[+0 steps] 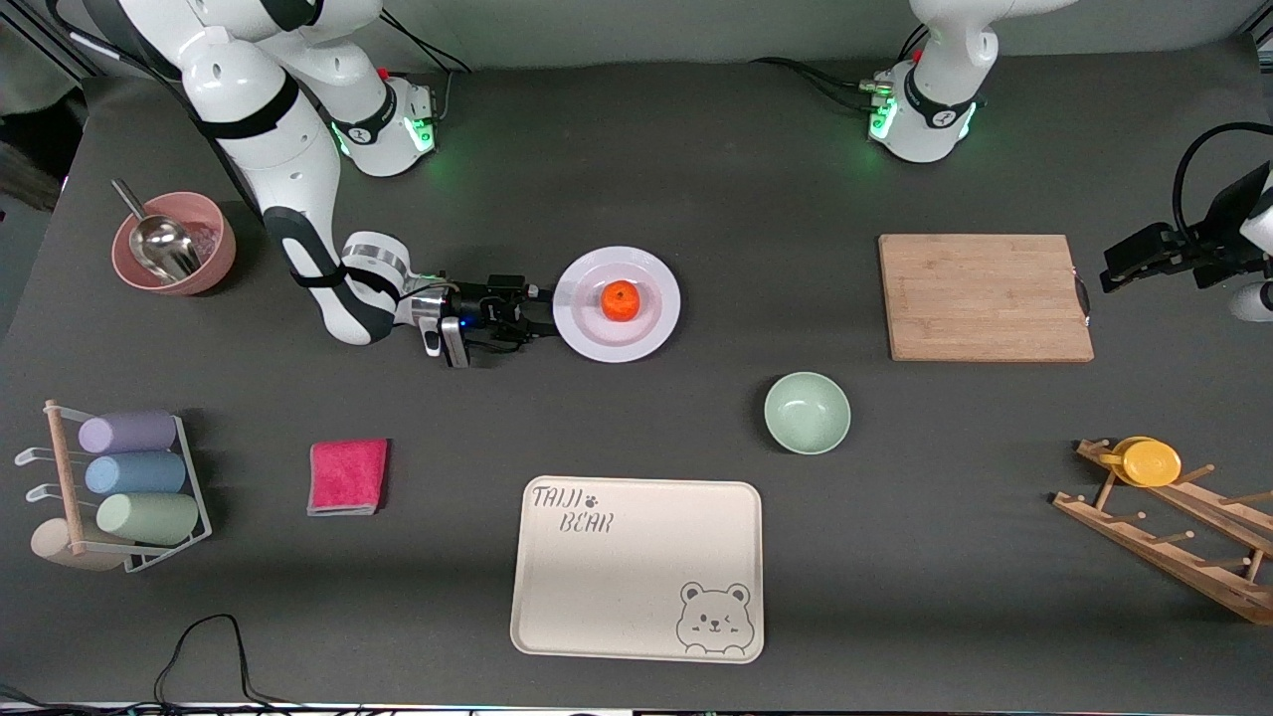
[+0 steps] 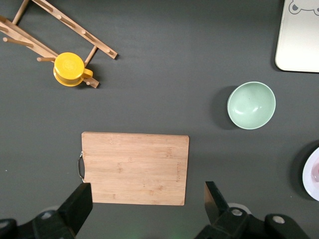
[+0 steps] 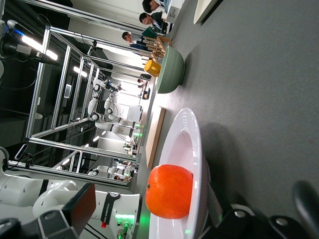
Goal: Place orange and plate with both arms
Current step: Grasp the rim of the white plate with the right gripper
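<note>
The orange (image 1: 620,300) sits in the middle of the white plate (image 1: 646,333), which lies on the dark table between the two arms. My right gripper (image 1: 542,316) is low at the plate's rim on the side toward the right arm's end. It is open, with the rim between its fingers and nothing gripped. The right wrist view shows the orange (image 3: 169,191) close up on the plate (image 3: 192,139), with my right gripper (image 3: 195,199) spread wide around the rim. My left gripper (image 1: 1112,276) (image 2: 145,194) hangs open and empty, high beside the wooden cutting board (image 2: 134,167). The plate's edge (image 2: 313,174) shows there too.
A cutting board (image 1: 985,296) lies toward the left arm's end, with a green bowl (image 1: 807,412) and a cream bear tray (image 1: 636,567) nearer the camera. A wooden rack with a yellow cup (image 1: 1149,462), a pink cloth (image 1: 348,475), a cup rack (image 1: 129,477) and a pink bowl with scoop (image 1: 174,244) ring the table.
</note>
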{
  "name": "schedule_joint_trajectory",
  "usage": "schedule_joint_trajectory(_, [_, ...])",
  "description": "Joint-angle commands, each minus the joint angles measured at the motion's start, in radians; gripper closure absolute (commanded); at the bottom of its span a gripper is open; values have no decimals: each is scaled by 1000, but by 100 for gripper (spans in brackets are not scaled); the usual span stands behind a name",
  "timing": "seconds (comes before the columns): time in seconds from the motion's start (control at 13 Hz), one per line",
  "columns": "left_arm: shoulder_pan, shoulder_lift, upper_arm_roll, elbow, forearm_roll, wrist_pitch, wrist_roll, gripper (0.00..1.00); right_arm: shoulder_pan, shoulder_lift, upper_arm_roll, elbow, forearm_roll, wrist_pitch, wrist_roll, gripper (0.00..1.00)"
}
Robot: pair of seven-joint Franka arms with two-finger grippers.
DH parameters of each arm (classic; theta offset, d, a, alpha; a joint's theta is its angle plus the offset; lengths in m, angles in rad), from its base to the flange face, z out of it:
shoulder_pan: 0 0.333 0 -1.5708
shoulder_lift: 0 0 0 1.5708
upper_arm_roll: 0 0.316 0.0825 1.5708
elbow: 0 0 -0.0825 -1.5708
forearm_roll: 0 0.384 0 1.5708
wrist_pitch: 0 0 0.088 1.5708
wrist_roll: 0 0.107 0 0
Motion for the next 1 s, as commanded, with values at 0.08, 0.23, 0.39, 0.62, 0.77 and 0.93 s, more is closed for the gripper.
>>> schedule_joint_trajectory(0.08, [-24,-19,13,-14,-9,-9,33,0,47,99,7,20,64,27,-95,9])
schedule_joint_trajectory(0.23, [-53,-18,27,-14,-7,-11,54,0,60,112,7,34,86,30,-119,16])
schedule_joint_trajectory(0.39, [-61,-19,39,-12,-7,-11,53,0,73,116,6,47,98,65,-162,18])
schedule_joint_trajectory(0.62, [-56,-21,38,-12,-9,-12,53,0,74,122,6,60,103,92,-222,21])
schedule_joint_trajectory(0.77, [-55,-21,38,-14,-7,-15,56,0,74,122,4,61,102,94,-262,24])
schedule_joint_trajectory(0.93, [-56,-19,36,-12,-7,-26,54,0,74,122,1,61,102,96,-305,43])
